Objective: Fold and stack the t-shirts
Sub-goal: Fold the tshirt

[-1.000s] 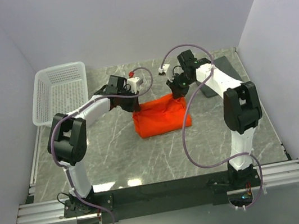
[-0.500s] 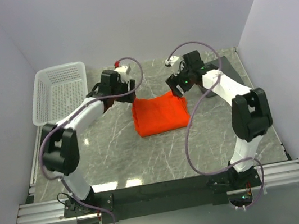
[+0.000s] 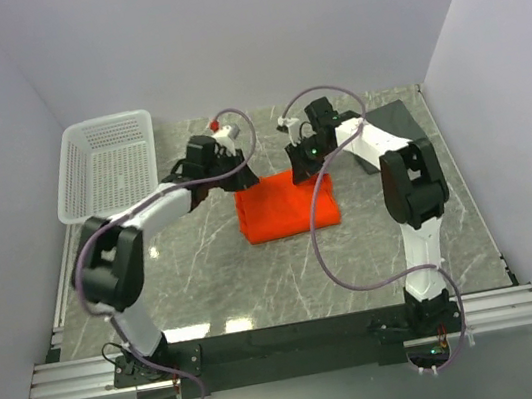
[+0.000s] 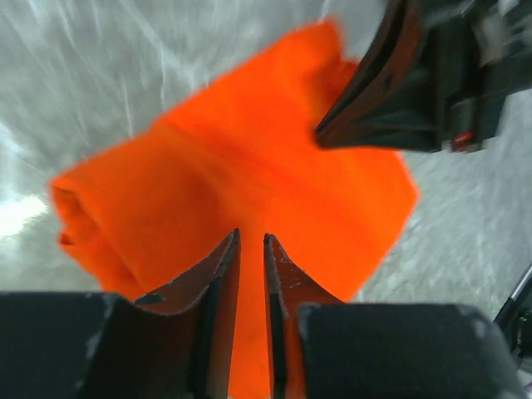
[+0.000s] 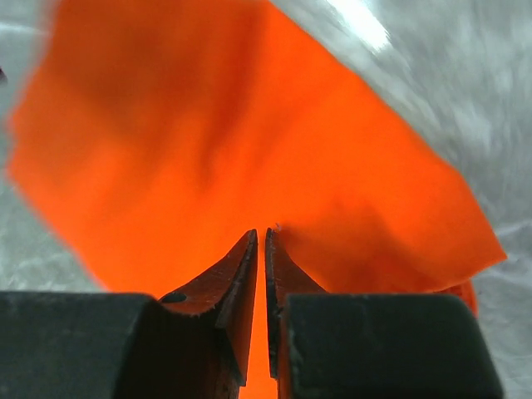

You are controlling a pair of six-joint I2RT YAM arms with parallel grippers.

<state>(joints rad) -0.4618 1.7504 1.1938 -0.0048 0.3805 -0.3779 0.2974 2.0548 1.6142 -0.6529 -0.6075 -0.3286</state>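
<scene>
The bright orange t-shirt [image 3: 286, 212] lies folded into a rough rectangle at the middle of the table. My left gripper [image 3: 245, 175] is at its far left corner and my right gripper [image 3: 299, 174] at its far right corner. In the left wrist view the jaws [image 4: 251, 235] stand a narrow slit apart with orange cloth [image 4: 249, 141] in the gap. In the right wrist view the jaws [image 5: 261, 231] are almost touching on orange cloth [image 5: 208, 125]. The dark grey t-shirt [image 3: 399, 125] lies at the back right, partly hidden behind the right arm.
A white lattice basket [image 3: 109, 164] stands at the back left, over the table's edge. The right gripper's black body [image 4: 416, 75] shows at the top right of the left wrist view. Walls close the table in on three sides.
Both grippers stayed near the shirt's far edge, the left one rising a little and the right one sinking slightly. The bunched orange cloth has flattened.
</scene>
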